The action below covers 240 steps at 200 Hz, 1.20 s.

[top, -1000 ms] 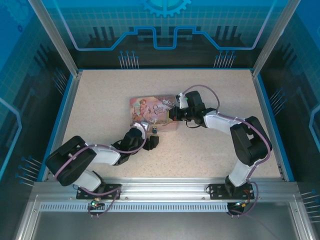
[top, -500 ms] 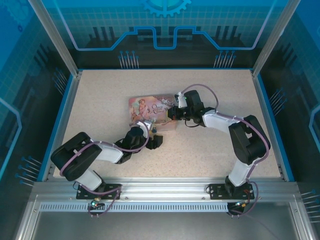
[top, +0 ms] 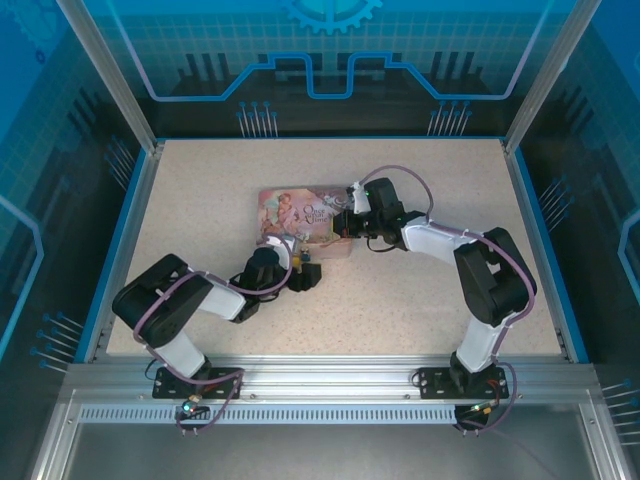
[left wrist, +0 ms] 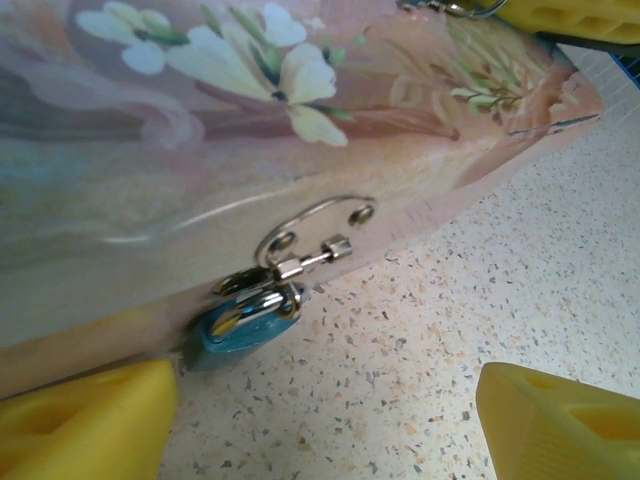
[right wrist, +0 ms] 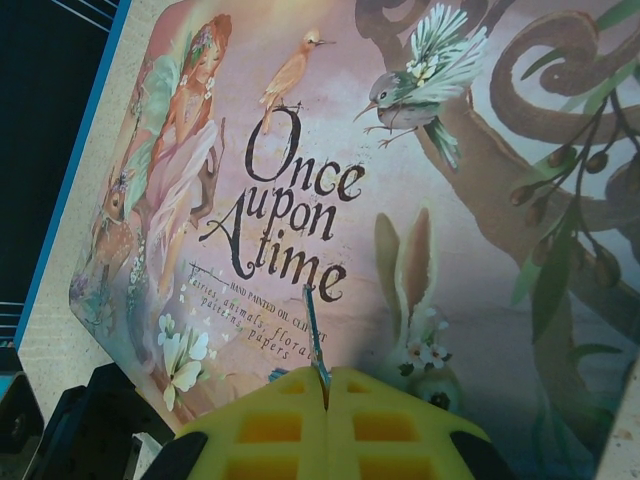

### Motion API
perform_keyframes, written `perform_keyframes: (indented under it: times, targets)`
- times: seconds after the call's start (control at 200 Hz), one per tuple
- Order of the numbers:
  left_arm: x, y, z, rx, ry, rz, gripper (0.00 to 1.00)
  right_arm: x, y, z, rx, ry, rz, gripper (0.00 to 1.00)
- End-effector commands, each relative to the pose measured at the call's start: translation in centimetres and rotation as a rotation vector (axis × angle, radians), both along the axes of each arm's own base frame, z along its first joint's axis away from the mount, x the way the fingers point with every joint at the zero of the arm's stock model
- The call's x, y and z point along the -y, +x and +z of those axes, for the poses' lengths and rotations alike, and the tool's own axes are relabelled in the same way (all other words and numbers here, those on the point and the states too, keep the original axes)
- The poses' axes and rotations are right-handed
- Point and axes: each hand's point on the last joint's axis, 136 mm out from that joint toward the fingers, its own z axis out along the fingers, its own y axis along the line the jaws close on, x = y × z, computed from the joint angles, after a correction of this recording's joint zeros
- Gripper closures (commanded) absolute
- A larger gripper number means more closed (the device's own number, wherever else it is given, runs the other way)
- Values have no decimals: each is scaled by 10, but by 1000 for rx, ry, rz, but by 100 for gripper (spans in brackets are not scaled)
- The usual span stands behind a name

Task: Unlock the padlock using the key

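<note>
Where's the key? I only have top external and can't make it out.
Observer: The right wrist view has it. The key is pinched between the shut right jaws, its tip over the tin lid.
Operator: Padlock?
Observer: In the left wrist view the padlock, which has a blue body, hangs at the latch on the tin's side wall.
Operator: Left jaws on it?
Observer: Not gripping it. They stand open, with the padlock between the yellow fingers, much nearer the one at the view's left.
</note>
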Motion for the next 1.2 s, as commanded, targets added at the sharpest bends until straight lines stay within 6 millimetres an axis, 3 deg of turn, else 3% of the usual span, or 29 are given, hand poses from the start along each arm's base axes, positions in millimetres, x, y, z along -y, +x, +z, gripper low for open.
perform_keyframes:
  times: [0.0, 0.25, 0.54, 0.925, 1.196]
  targets:
    - [-6, 5, -1, 10, -16, 41, 20, 0, -6, -21, -61, -52, 4, 100]
    - [-13, 10, -4, 34, 0, 81, 17, 1, -8, -22, -63, -59, 8, 100]
    - [-4, 19, 2, 65, -28, 53, 18, -1, -7, -18, -54, -49, 19, 100]
    - [16, 25, 31, 105, -107, -16, 36, -2, -7, -15, -45, -43, 26, 100]
    - [14, 25, 34, 101, -127, 1, 48, -3, -8, -14, -43, -37, 29, 100]
